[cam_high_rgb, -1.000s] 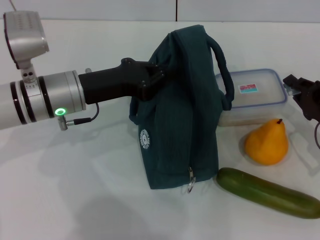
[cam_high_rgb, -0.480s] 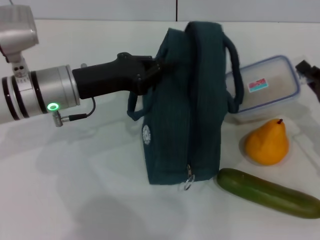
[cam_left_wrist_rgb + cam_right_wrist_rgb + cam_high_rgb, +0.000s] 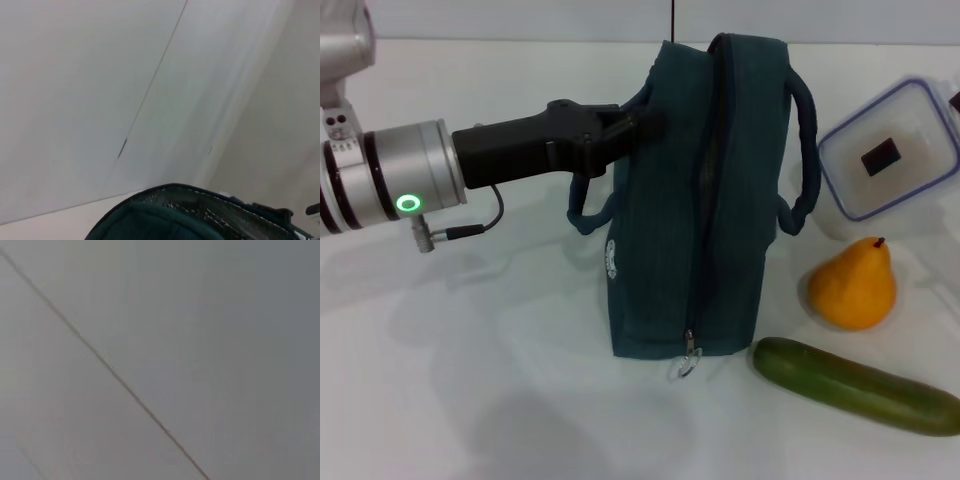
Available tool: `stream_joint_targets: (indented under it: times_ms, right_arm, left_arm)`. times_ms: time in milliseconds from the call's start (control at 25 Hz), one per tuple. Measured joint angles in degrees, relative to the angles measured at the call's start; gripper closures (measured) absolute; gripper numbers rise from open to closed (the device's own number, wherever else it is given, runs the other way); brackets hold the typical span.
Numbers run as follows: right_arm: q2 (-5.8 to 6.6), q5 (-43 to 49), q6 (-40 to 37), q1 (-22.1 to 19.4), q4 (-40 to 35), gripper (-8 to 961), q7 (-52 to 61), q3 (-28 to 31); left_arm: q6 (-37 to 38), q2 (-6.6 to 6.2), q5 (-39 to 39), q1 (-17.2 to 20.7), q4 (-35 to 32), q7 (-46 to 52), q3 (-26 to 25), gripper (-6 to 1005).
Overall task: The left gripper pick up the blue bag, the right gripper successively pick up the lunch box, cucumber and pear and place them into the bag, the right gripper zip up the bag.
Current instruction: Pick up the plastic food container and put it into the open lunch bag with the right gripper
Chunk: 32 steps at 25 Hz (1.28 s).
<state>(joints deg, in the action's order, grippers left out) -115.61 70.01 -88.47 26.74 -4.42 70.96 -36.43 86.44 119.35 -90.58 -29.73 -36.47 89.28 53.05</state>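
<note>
The blue bag (image 3: 690, 200) stands upright mid-table, its zipper open along the top and front. My left gripper (image 3: 642, 125) is shut on its upper left edge. The left wrist view shows mostly plain white wall, with the bag's rim and silver lining (image 3: 200, 210) at the bottom. At the right the lunch box (image 3: 890, 150) is off the table and tipped on edge, one flat face turned toward me. Only a dark sliver of my right gripper (image 3: 954, 100) shows, at the box's far side on the frame edge. The pear (image 3: 853, 285) and the cucumber (image 3: 855, 385) lie on the table to the right of the bag.
The white table (image 3: 470, 380) stretches to the left and in front of the bag. A metal zipper pull (image 3: 690, 355) hangs at the bag's lower front. The right wrist view shows only a plain grey surface with a seam.
The lunch box has been lifted off the table and tipped up toward the right edge. The bag has been pulled more upright and taller, and my left arm has shifted slightly left.
</note>
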Motion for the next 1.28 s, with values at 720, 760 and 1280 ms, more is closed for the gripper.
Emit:
stream_joint_targets:
  times_ms: [720,760,1280]
  right_arm:
    - [0.68,-1.9,-12.6,4.8,-15.6,857,15.8,0.7]
    - [0.71,-2.0,-12.8,5.8,-16.3,857,17.4,0.6]
    - [0.60,-1.5,-8.0,19.2,-20.0,856,24.2,-3.3]
  left_arm:
    - [-0.6,0.27,-0.5,0.3,0.8,0.0,0.2,956]
    - [-0.6,0.27,-0.5,0.3,1.0,0.0,0.2,956]
    - [-1.2,0.26,-0.4,-0.2,2.1,-1.0,0.2,956]
